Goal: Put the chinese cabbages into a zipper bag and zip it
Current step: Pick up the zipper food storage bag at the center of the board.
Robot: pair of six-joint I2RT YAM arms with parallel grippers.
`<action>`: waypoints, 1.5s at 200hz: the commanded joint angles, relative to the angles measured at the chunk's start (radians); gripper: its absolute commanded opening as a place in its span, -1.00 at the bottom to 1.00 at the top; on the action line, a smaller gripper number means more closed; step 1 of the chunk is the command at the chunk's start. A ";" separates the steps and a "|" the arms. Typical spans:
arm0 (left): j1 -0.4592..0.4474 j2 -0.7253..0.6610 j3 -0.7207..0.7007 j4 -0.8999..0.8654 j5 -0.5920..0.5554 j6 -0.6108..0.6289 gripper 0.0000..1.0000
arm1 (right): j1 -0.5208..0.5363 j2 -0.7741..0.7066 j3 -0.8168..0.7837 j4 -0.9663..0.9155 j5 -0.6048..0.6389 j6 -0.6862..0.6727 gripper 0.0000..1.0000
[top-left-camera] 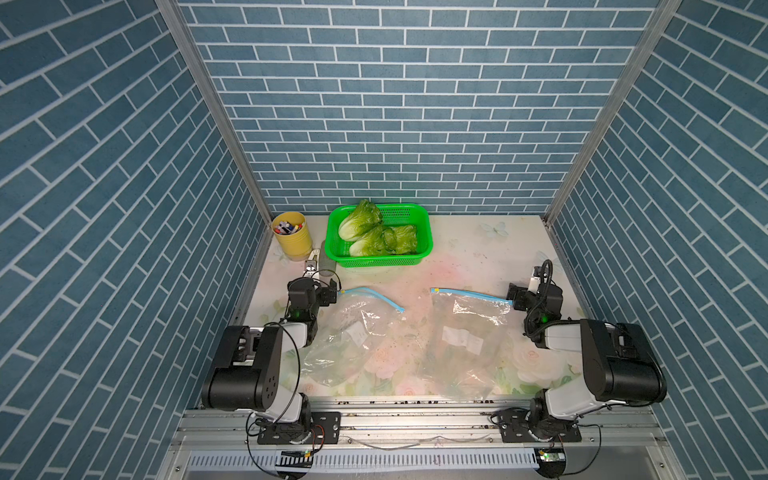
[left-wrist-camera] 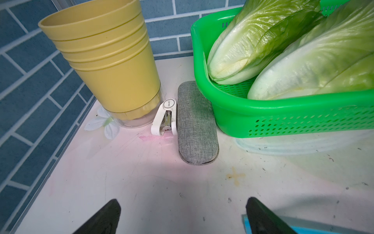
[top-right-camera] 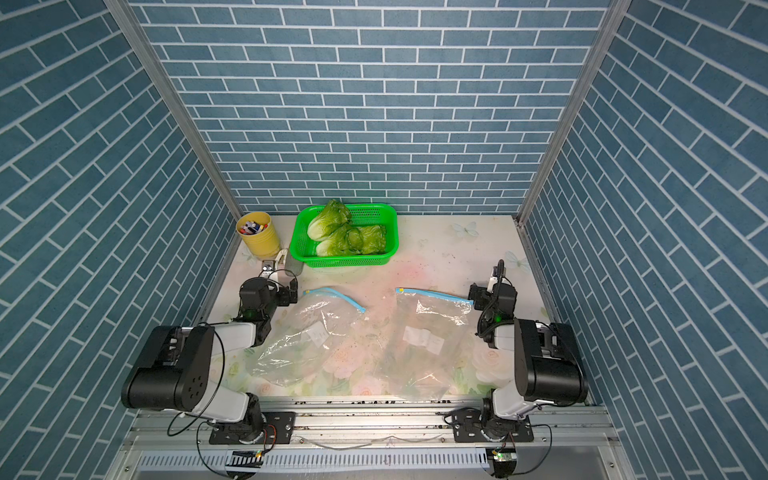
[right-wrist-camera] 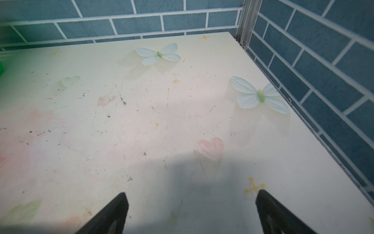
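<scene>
My left end effector [left-wrist-camera: 182, 202] has its jaws wide apart, nothing between them, low over the counter [top-left-camera: 478, 257] at the left side. Its fingers [left-wrist-camera: 107, 214] point toward the far left corner. My right end effector [right-wrist-camera: 192, 194] is spread wide too and empty, over bare counter near the right edge, aimed at the far right corner. Chinese cabbages [top-left-camera: 370, 241]: three, all lying in the green basket [top-left-camera: 376, 262] at the far middle of the counter. White stem ends face left and near, leafy tops face right and far, and the three touch each other. Left zipper bag [top-left-camera: 345, 332] lies flat and clear, near-left of centre, blue zip strip on its far edge. The strip's left corner is just beside my left end effector. Right zipper bag [top-left-camera: 461, 340] lies flat, right of centre, with its zip's right end just beside my right arm's wrist. The bags are apart and both look empty. Yellow cup [top-left-camera: 293, 241] with pens stands in the far left corner. Between cup and basket are a white stapler [left-wrist-camera: 164, 117] and a grey case [left-wrist-camera: 195, 123]. They touch side by side, and the case is tucked against the basket's left wall.
</scene>
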 commanded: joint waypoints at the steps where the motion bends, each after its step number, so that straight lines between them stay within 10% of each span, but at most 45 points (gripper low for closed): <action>1: 0.005 0.000 0.005 -0.004 0.007 0.006 0.99 | 0.005 0.001 0.020 0.027 -0.006 -0.024 0.98; 141: 0.004 -0.263 0.110 -0.354 0.028 -0.015 0.99 | 0.004 -0.213 0.105 -0.275 0.017 -0.004 0.97; 195: 0.006 -0.438 0.167 -0.510 0.007 -0.207 0.99 | 0.003 -0.361 0.273 -0.701 0.220 0.436 0.98; 231: 0.009 -0.528 0.155 -0.614 -0.222 -0.522 0.99 | 0.003 -0.362 0.308 -0.815 0.093 0.525 0.97; 300: -0.037 -0.601 0.246 -0.910 -0.108 -0.564 0.99 | 0.042 -0.334 0.433 -0.990 -0.113 0.556 0.98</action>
